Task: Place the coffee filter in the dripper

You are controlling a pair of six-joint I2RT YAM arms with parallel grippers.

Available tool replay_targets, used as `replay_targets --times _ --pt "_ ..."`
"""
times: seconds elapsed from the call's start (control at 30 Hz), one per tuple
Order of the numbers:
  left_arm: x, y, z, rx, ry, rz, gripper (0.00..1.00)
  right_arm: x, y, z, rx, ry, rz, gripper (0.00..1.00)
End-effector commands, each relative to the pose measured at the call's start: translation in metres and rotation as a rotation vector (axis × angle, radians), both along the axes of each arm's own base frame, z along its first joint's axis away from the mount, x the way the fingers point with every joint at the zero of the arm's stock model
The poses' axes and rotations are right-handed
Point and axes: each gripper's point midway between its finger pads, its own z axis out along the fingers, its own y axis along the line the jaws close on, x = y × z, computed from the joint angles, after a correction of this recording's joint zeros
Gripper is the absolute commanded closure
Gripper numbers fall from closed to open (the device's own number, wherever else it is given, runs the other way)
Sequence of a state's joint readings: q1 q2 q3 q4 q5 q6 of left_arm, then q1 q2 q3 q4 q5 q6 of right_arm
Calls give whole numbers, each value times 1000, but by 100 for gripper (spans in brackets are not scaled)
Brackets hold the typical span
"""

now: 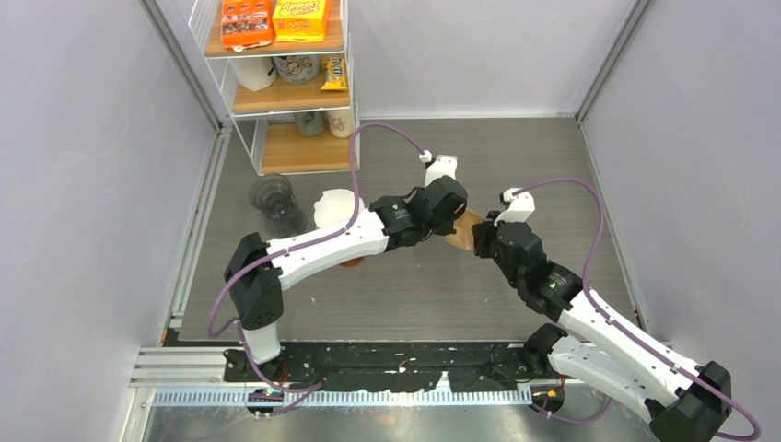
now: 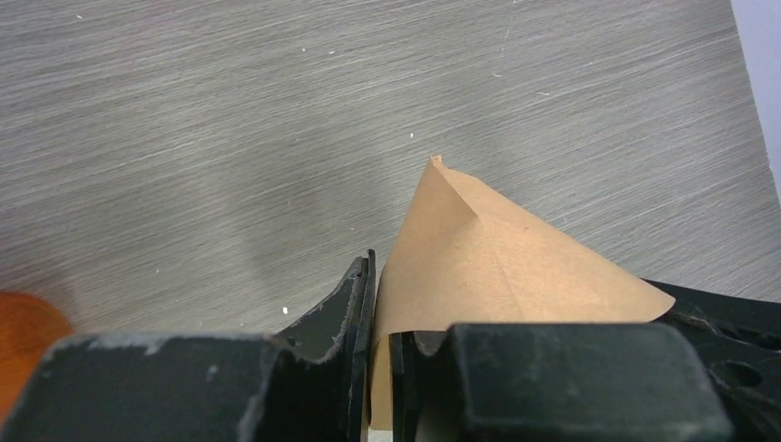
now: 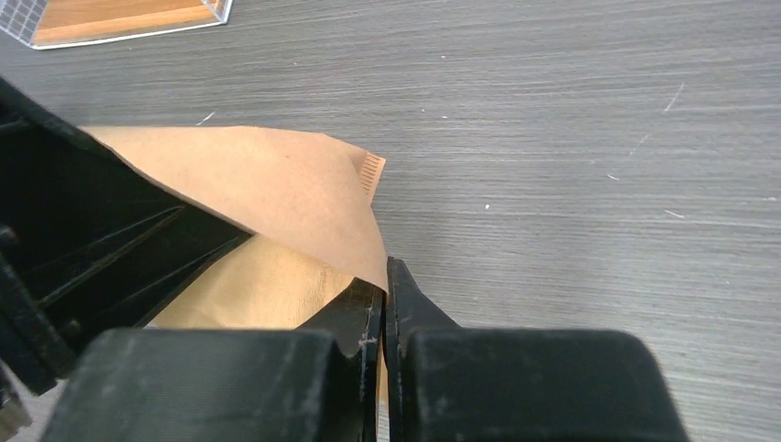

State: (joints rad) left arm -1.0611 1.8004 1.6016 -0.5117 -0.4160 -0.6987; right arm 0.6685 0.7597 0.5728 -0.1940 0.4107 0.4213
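A brown paper coffee filter point(image 1: 463, 232) hangs above the middle of the table, held between both grippers. My left gripper point(image 1: 453, 230) comes from the left. In its wrist view the jaws point(image 2: 382, 304) stand almost together with the filter's point(image 2: 497, 258) edge pinched between them. My right gripper point(image 1: 480, 242) comes from the right and is shut on the opposite edge point(image 3: 385, 285) of the filter point(image 3: 267, 175), whose cone has spread a little. To the left stand a smoky clear vessel point(image 1: 273, 201) and a white round piece point(image 1: 332, 207). I cannot tell which is the dripper.
An orange object point(image 1: 351, 262) peeks out under the left forearm and shows at the lower left of the left wrist view point(image 2: 18, 341). A wire shelf rack point(image 1: 281, 83) with snack boxes and cups stands at the back left. Grey walls close in both sides.
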Motion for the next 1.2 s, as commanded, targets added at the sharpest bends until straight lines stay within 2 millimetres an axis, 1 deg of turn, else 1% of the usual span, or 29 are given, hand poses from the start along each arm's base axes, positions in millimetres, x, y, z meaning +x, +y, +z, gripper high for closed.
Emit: replay_targets --times 0.0,0.17,0.3,0.47,0.57,0.63,0.67,0.7,0.77,0.8,0.83,0.87,0.9,0.93,0.97,1.0,1.03,1.07,1.1,1.17 --pt "7 11 19 18 -51 52 85 5 -19 15 7 -17 -134 95" --pt "8 16 18 47 -54 69 85 5 -21 15 11 -6 -149 95" --pt "6 16 20 56 -46 61 89 5 -19 16 19 -3 -141 93" --pt "-1 5 23 21 -24 0 89 6 -5 21 46 -22 -70 92" --pt "-3 4 25 16 -22 -17 88 4 8 25 68 -28 -1 89" --pt "-3 5 27 19 -28 -18 88 2 15 29 79 -30 40 81" --pt "-3 6 28 22 -33 -22 89 0 16 33 85 -38 54 73" --pt "-3 6 30 22 -37 -25 88 -2 19 34 91 -39 77 68" --pt "-3 6 33 21 -43 -30 88 -6 21 42 105 -55 101 52" --pt "-3 7 35 21 -47 -33 89 -8 20 49 115 -73 106 48" --pt "-3 7 37 19 -50 -33 89 -10 20 51 119 -77 113 40" --pt "-3 8 39 18 -54 -40 89 -13 18 58 132 -96 116 36" --pt "-3 7 41 19 -62 -51 90 -14 17 60 133 -103 118 29" --pt "-3 6 43 15 -70 -57 90 -17 14 67 142 -127 119 26" --pt "-3 7 45 12 -75 -62 90 -20 11 74 153 -152 121 21" --pt "-2 7 48 11 -80 -69 90 -21 9 77 157 -165 117 18" --pt "0 8 51 10 -84 -72 90 -24 5 85 174 -196 114 12" --pt "1 10 54 4 -85 -75 90 -24 2 86 181 -213 96 9" --pt "2 12 58 0 -86 -77 90 -28 -3 93 205 -243 85 0" --pt "6 19 64 -7 -89 -75 91 -29 -15 93 231 -278 34 4"
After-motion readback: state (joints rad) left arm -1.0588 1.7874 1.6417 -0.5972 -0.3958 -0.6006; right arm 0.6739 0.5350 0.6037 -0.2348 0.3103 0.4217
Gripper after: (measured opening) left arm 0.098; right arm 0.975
